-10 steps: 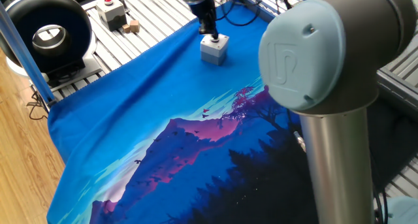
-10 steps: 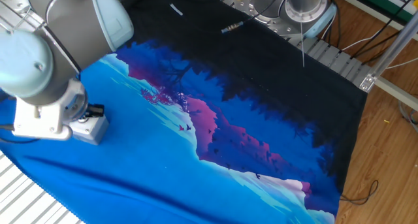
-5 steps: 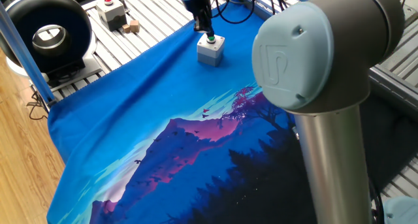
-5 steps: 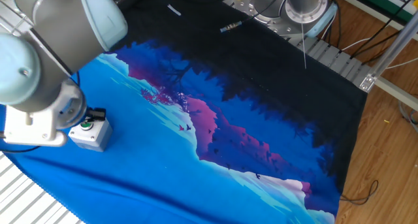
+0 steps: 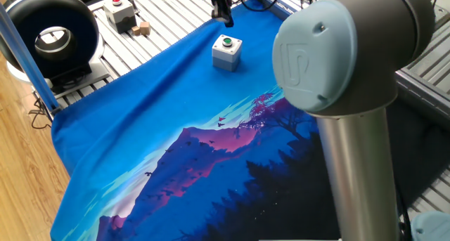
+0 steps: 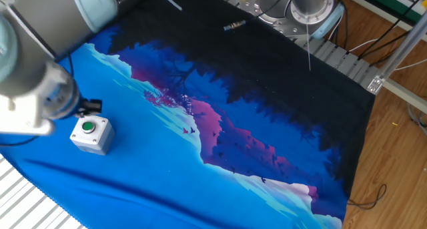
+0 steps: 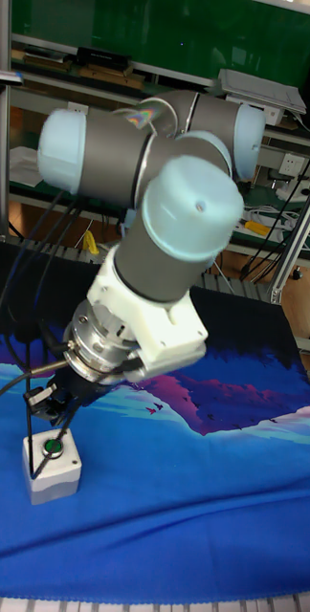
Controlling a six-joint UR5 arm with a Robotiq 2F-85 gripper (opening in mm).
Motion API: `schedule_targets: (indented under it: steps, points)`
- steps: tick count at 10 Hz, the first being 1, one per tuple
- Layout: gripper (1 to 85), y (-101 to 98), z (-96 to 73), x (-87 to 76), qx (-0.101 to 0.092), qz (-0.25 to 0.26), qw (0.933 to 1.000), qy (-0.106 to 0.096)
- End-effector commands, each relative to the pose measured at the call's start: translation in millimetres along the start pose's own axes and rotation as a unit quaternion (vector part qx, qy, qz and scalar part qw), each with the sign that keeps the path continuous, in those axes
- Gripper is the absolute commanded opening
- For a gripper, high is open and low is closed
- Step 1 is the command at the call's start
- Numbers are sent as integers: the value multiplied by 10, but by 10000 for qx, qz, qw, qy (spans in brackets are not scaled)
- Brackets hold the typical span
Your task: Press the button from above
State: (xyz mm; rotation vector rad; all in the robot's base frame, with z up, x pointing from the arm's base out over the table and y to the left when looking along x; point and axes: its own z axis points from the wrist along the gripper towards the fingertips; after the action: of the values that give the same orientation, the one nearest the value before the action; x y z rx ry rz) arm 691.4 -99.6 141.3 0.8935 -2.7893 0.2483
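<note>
One gripper (image 5: 223, 15) hangs tilted above the button (image 5: 227, 41), apart.

Robotics lab or workshop: big grey UR-type arm (image 7: 165, 220) over a slatted aluminium table (image 5: 158, 20) covered by a blue mountain-print cloth (image 5: 176, 150). Behind the arm, metal shelving (image 7: 40, 72) with gear and a green backdrop; beside the table, loose cables (image 6: 373, 35), aluminium frame posts (image 6: 400, 55), wood floor (image 5: 21, 164). A black ring-shaped device (image 5: 49, 37) sits at the table's corner, near a grey box with a red button (image 5: 119, 12).
</note>
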Motion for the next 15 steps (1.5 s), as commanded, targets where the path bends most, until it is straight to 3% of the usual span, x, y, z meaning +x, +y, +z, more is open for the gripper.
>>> schedule_targets:
  steps: [1, 2, 4, 5, 8, 11, 13, 15]
  points:
    - [10, 48, -211, -224, -279, 415, 9959, -759]
    - [10, 105, -266, -293, -473, 625, 9924, -946]
    - [10, -27, -378, -408, -404, 911, 9870, -1260]
    - [10, 13, -440, -537, -566, 1109, 9805, -1521]
    - [10, -118, -542, -771, -455, 1538, 9657, -2041]
    - [33, -302, -569, -832, -59, 1295, 9664, -2219]
    - [40, -229, -607, -900, -216, 1432, 9615, -2334]
    - [10, -276, -614, -922, -140, 1650, 9571, -2377]
